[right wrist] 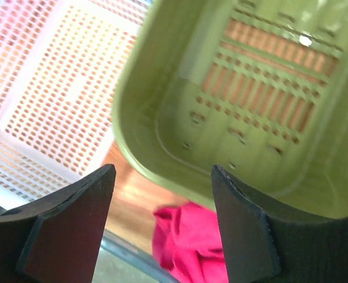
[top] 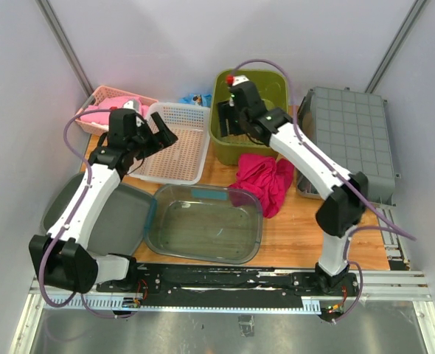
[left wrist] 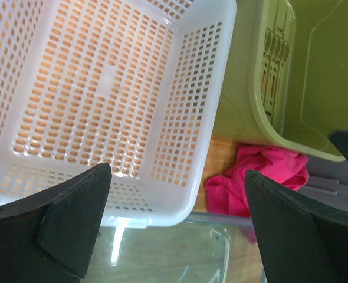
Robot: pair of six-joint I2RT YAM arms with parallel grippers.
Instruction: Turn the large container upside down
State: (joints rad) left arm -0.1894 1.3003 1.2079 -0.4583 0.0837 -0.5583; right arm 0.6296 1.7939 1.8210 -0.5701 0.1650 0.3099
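The large grey container (top: 348, 140) lies at the table's right side with its gridded underside facing up. My right gripper (top: 229, 122) (right wrist: 162, 224) hovers open over the near left rim of an olive green bin (top: 273, 85) (right wrist: 250, 88), which stands open side up. Nothing sits between its fingers. My left gripper (top: 166, 136) (left wrist: 177, 224) hangs wide open and empty above a white perforated basket (top: 177, 144) (left wrist: 103, 88).
A pink cloth (top: 265, 181) (left wrist: 262, 177) (right wrist: 186, 242) lies crumpled between the green bin and a clear plastic tub (top: 203, 221) (left wrist: 162, 253). A grey tray (top: 122, 217) sits front left. A pink basket (top: 103, 110) stands back left.
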